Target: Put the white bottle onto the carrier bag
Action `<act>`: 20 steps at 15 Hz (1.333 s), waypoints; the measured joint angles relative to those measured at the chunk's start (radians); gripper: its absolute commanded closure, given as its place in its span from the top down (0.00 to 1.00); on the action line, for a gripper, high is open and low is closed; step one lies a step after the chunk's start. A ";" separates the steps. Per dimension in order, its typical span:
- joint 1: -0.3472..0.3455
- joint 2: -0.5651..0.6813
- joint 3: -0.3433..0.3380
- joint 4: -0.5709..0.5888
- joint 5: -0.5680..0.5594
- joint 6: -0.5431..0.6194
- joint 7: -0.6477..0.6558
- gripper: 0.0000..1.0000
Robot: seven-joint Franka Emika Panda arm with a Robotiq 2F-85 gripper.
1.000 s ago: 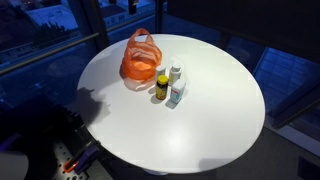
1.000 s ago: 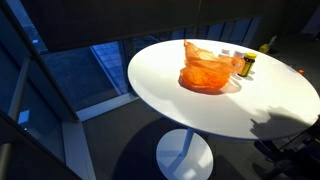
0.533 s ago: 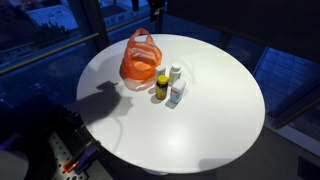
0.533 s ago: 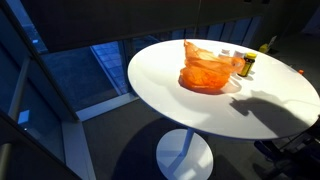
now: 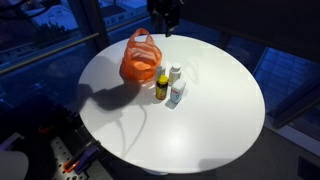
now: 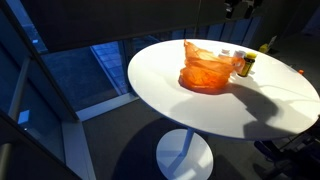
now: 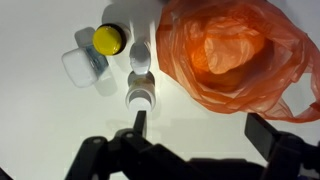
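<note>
Overhead, my gripper (image 7: 200, 128) hangs high above the round table (image 5: 205, 125), its fingers spread wide with nothing between them. Below and just ahead of one finger stands the white bottle (image 7: 141, 88), upright beside the orange carrier bag (image 7: 232, 55). The yellow bottle (image 7: 108, 39) and a pale container (image 7: 85, 66) sit just beyond it

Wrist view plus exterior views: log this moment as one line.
phase: pre-grasp | jaws: open, empty, above table | white bottle: upright on table, beside carrier bag | placed: not yet
</note>
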State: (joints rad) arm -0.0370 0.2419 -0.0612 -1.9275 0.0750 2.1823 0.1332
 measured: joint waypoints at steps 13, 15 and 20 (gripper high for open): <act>-0.028 0.289 -0.052 0.211 -0.001 0.017 0.029 1.00; -0.028 0.329 -0.055 0.240 -0.001 0.017 0.038 1.00; -0.028 0.415 -0.062 0.300 -0.002 0.017 0.058 1.00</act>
State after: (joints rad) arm -0.0651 0.6567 -0.1237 -1.6275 0.0726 2.1990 0.1912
